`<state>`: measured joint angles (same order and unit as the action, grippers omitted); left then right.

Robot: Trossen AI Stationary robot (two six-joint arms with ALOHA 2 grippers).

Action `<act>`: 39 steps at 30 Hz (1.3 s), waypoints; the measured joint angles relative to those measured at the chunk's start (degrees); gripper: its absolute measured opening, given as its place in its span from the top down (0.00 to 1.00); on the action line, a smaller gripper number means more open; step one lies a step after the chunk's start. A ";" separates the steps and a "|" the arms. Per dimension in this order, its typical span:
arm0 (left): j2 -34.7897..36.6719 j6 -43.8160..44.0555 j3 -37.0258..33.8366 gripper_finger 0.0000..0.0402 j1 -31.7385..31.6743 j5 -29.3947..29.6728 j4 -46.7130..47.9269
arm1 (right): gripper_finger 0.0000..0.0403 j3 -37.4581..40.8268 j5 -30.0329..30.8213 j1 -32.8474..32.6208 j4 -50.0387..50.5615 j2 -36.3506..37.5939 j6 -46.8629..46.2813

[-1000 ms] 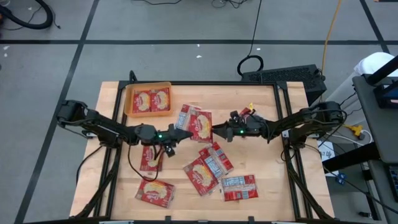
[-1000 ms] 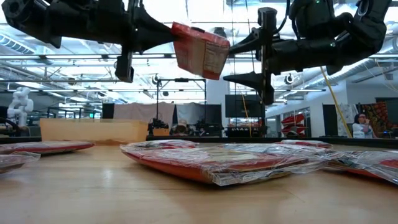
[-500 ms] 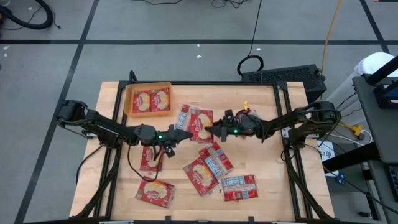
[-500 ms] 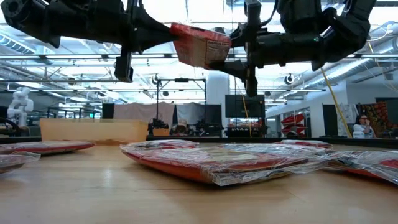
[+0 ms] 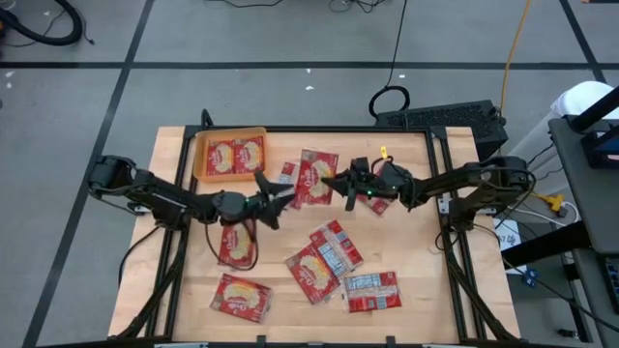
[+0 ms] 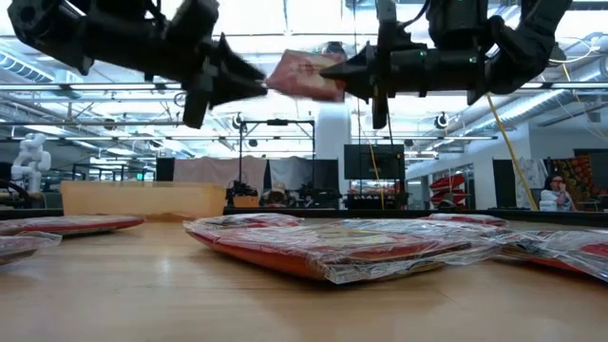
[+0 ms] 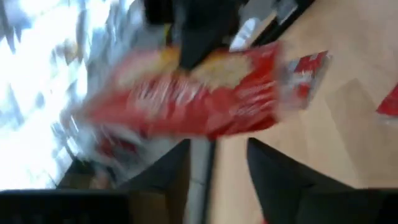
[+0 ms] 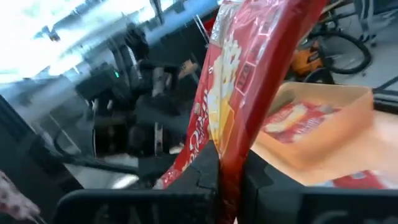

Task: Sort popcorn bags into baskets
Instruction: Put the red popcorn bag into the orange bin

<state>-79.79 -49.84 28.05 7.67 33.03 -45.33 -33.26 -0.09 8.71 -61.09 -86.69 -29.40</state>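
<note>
Held aloft above the middle of the desk [image 5: 174, 290]: one popcorn bag [image 5: 316, 178], red with a yellow-cream picture, just to the right of the orange basket [image 5: 200, 155] in the high view. Clamped at its right edge by the right gripper [image 5: 336, 184], fingers pressed tight on the packet with the bag standing edge-on between them in the right wrist view [image 8: 245, 93]. Just off the bag's left edge, the left gripper [image 5: 276, 196], fingers [image 7: 273, 168] parted and no longer touching the packet; a clear gap between bag [image 7: 193, 99] and finger tips in the left wrist view. In the low view, bag [image 6: 306, 74] high over the desk surface, right gripper [image 6: 353, 68] at its right end, left gripper [image 6: 249, 84] pointing at its left end.

Inside the orange basket, at the desk's far left corner: two packets [image 5: 232, 155] side by side, picture side up. Another packet [image 5: 286, 177] flat on the desk just right of the basket, partly under the held one. Nearer the front edge, away from the basket: one bag [image 5: 232, 244] under the left arm, one [image 5: 241, 296] near the front left, a loose overlapping cluster [image 5: 322, 259] of red and white-blue label sides toward the middle, and one label-side packet [image 5: 372, 289] farthest from the basket. Flat wrapped packets [image 6: 332, 249] spread across the foreground of the low view, basket wall [image 6: 142, 198] behind them at left. A seated person [image 6: 554, 190] far back in the room at right.
</note>
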 joint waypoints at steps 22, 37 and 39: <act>23.82 65.09 0.00 0.61 -16.67 -23.83 24.51 | 0.97 0.04 8.65 -3.42 -1.09 -1.48 13.66; 15.56 74.50 -0.04 0.21 -16.78 -36.48 20.79 | 0.97 -10.27 8.95 -6.56 -2.55 -14.31 14.26; 15.62 74.21 -0.04 0.22 -17.10 -38.23 19.18 | 0.97 -11.17 8.89 -6.28 -2.46 -15.06 14.90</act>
<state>-64.17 24.37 28.01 -9.42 -5.20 -26.15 -44.42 8.80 2.43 -63.55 -101.74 -14.50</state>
